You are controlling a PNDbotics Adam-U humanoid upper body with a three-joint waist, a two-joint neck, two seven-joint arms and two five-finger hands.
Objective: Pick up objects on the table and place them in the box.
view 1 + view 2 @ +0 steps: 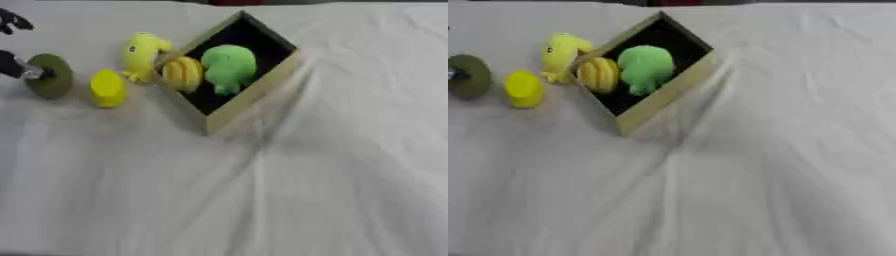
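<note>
A surface point(332, 180) draped in wrinkled white cloth is seen, and on it one shallow square box point(254, 95) with pale walls and a dark inside, turned corner-on. Inside the box, one bright green soft toy point(229, 66) is lodged, and one yellow-orange ribbed rounded object point(182, 73) is perched at the box's left wall, partly over the rim.

Outside the box, three things are counted: one yellow plush duck-like toy point(142, 54) touching the left wall, one small yellow cap-like cylinder point(107, 88) just left of it, and one olive-green disc-like object point(51, 76) farthest left.

The left hand point(16, 62) is seen only at the left edge of both eye views; dark fingers point(12, 22) show above and a silvery tip touches the olive disc, but whether it is grasped cannot be told. The disc lies just right of that hand, and the box well to its right. The right hand is not visible, so the left is judged nearer.
</note>
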